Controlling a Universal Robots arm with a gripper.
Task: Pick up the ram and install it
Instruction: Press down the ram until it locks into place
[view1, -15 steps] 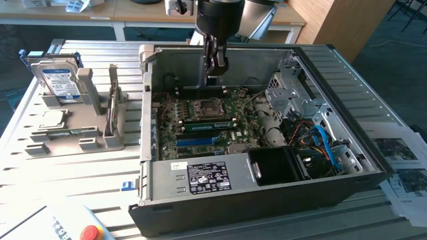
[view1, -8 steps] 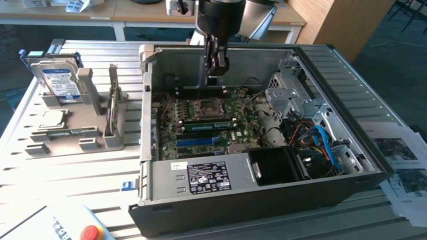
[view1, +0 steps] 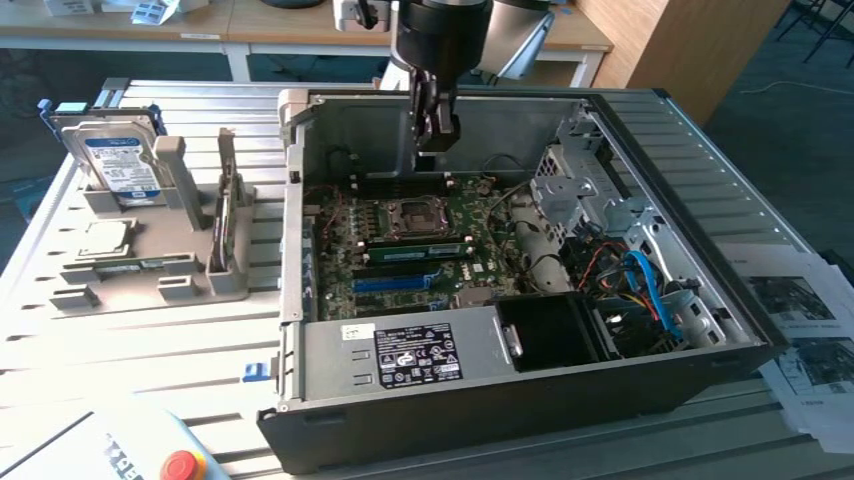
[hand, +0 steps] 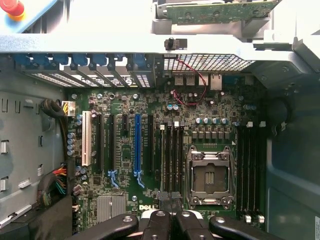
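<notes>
Gripper (view1: 435, 135) pressed together, nothing seen pinched between the fingers (hand: 159, 222). It hangs high above the motherboard (view1: 340, 270), inside the open PC case (view1: 441, 395). In the wrist view its tips line up over the black memory slots (hand: 171, 160) just beside the CPU socket (hand: 210, 177).

The ram (view1: 416, 250) looks to be the green stick lying along a slot just beside the CPU socket (view1: 414, 215), between the socket and the blue slot (view1: 400, 283). Can't tell if it is fully seated or latched.

Risks, as judgement:
- A half-seated stick would tilt or pop if pushed at one end.
- Shut fingers coming down off-line could hit the open CPU socket or the small capacitors (hand: 207, 120) near it.
- Pressing hard on an unlatched stick could flex the board.
</notes>
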